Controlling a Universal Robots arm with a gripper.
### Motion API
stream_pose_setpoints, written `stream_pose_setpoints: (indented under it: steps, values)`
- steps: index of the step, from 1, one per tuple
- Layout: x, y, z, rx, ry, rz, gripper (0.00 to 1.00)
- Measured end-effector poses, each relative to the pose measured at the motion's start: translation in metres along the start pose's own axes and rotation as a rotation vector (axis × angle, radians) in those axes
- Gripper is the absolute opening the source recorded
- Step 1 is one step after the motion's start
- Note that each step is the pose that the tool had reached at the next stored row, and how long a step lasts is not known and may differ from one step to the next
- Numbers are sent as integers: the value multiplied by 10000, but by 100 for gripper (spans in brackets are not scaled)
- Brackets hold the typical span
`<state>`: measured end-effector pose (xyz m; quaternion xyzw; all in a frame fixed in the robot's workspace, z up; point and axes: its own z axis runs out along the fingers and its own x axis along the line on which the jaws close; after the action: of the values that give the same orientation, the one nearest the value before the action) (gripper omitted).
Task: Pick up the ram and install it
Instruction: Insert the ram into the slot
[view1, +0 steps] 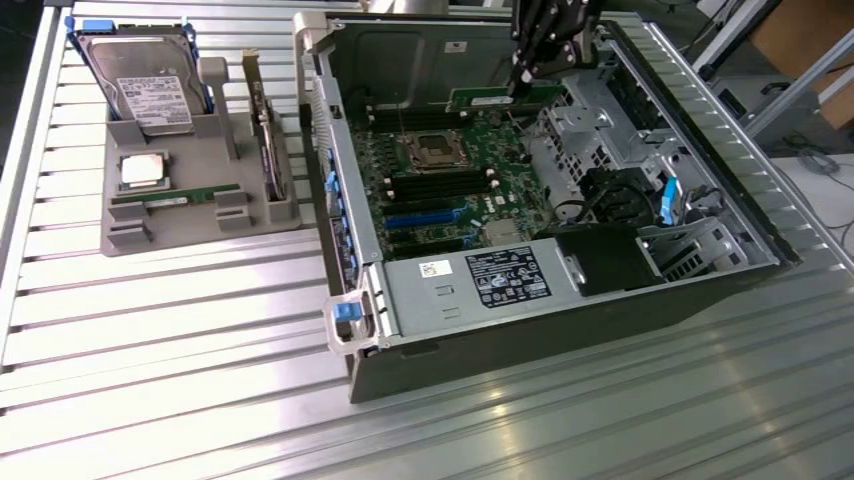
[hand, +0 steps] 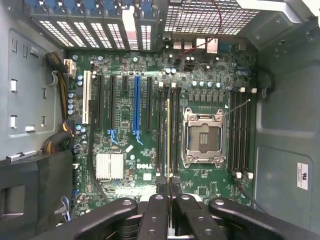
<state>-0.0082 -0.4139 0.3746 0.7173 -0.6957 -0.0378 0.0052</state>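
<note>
Though edge-on, ram (hand: 168, 135) tight within pincer (hand: 168, 181)

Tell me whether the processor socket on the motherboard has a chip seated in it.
No: the processor socket shows a bare dark contact field inside its metal frame.

Table (view1: 174, 330): ribbed aluminium slats running across the exterior view. 2 items sit directly on it. Grey holder block (view1: 134, 235), toward the exterior view's left, flat on the slats. Open computer case (view1: 534, 340), lying on its side just beside the block, toward the exterior view's right.
</note>
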Motion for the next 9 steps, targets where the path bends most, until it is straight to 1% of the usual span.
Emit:
stream_pose_setpoints:
  steps: [9]
  values:
    - [3,-3,58,0,0,0,12]
